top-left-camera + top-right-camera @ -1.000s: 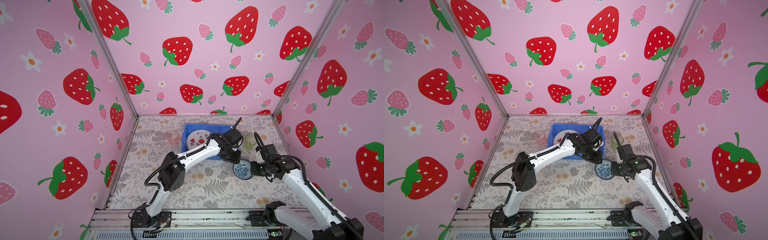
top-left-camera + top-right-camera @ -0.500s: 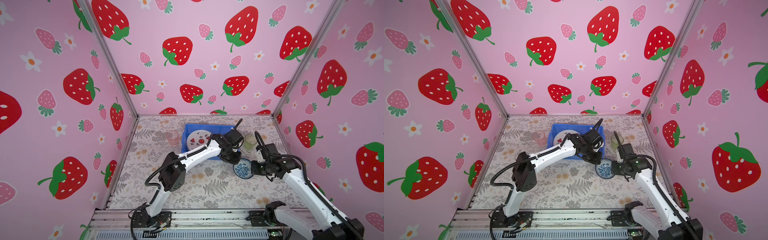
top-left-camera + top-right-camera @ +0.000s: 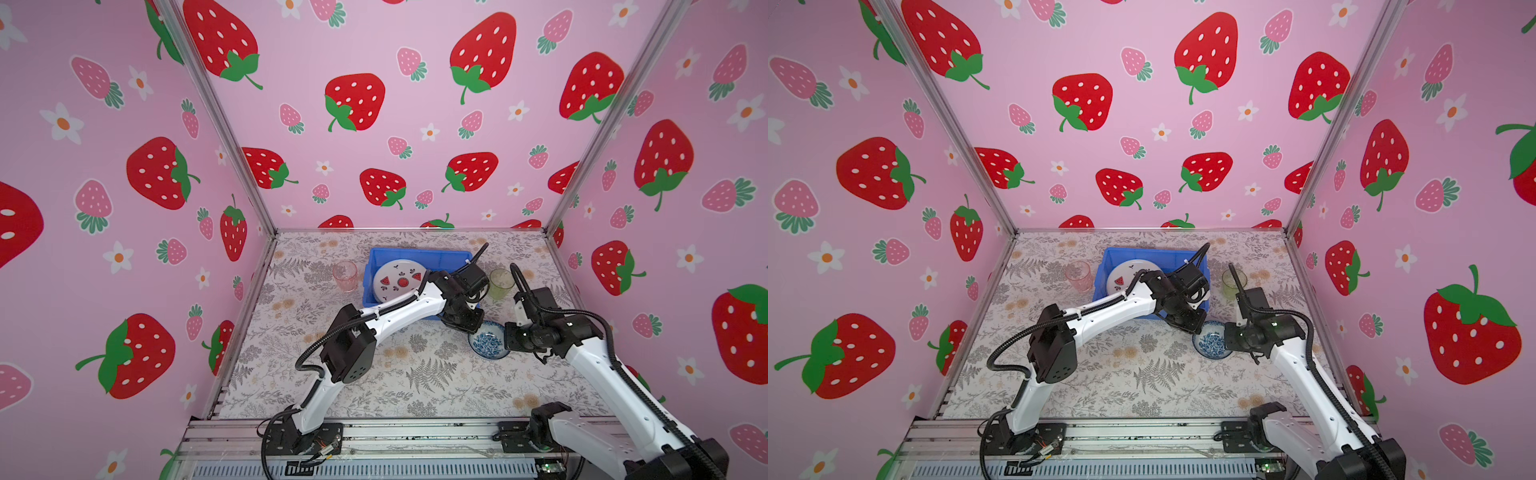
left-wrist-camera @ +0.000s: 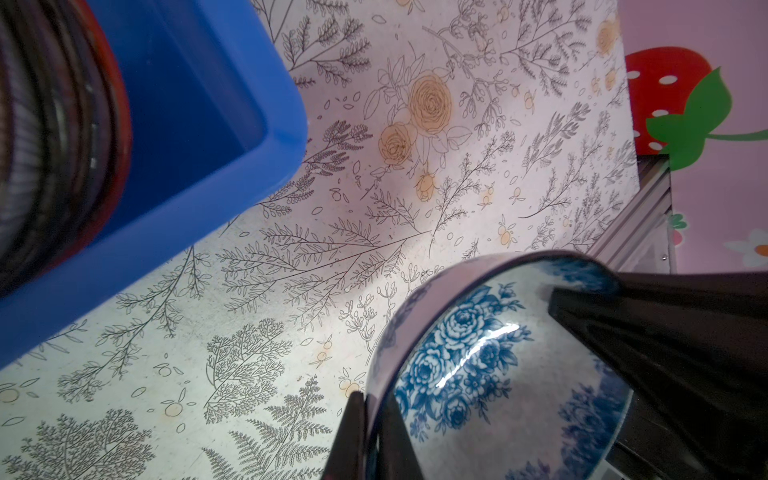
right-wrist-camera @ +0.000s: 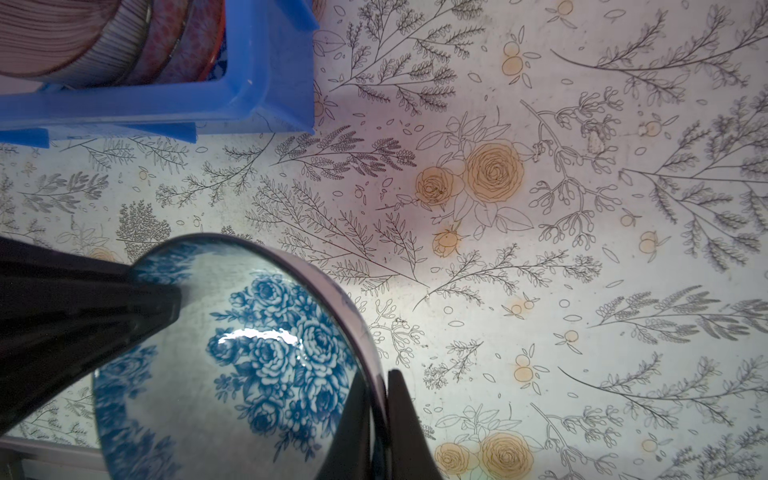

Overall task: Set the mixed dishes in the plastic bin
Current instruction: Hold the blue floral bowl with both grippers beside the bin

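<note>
Your left jaws are still closed. A second ago they already held the blue-white bowl [image 3: 489, 343]; now they still pinch its rim at about 10 o'clock, one finger inside and one outside, as the left wrist view shows. Your right jaws are clamped on the same rim at about 3 o'clock. Both arms therefore hold one bowl between them, low over the bench [image 3: 415, 374]. I cannot tell whether its foot is clear of the surface.

The bowl sits at roughly 4 o'clock from the plastic bin [image 3: 415, 250], just off the bin's near corner. This reads as a handover, since the left arm lies across the bin and has the shorter path in. While both grips hold, don't move either arm on its own, because the two would pull against each other on a thin rim. The next step is probably to release the right side first.

The bin already holds the watermelon plate [image 3: 399, 278] and the stacked bowls [image 5: 124, 37]. The pink tumbler [image 3: 345, 276] at the bin's 9 o'clock and the green tumbler [image 3: 500, 283] at its 3 o'clock are still out on the bench.
</note>
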### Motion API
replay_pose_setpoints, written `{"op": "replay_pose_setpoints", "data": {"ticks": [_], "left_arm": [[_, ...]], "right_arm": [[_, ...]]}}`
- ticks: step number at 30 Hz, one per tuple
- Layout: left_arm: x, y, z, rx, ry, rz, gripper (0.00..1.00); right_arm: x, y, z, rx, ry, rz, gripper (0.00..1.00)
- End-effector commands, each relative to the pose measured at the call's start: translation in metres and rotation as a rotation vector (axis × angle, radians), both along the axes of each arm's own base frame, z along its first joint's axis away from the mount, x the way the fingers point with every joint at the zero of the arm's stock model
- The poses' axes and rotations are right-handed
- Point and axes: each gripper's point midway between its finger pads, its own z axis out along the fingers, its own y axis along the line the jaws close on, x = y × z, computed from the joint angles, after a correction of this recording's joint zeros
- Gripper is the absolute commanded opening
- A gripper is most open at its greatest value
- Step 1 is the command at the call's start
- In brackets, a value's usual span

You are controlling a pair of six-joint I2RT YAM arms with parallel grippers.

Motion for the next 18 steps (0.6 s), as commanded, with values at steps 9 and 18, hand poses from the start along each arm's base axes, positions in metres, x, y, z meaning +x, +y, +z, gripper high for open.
{"op": "replay_pose_setpoints", "data": {"ticks": [9, 18], "left_arm": [[0.007, -0.005, 0.012, -0.032, -0.004, 0.025, 0.00], [0.009, -0.003, 0.028, -0.057, -0.021, 0.031, 0.00]], "right_arm": [[0.011, 0.009, 0.019, 0.070, -0.072, -0.008, 0.14], [0.012, 0.003, 0.035, 0.058, -0.115, -0.033, 0.36]]}}
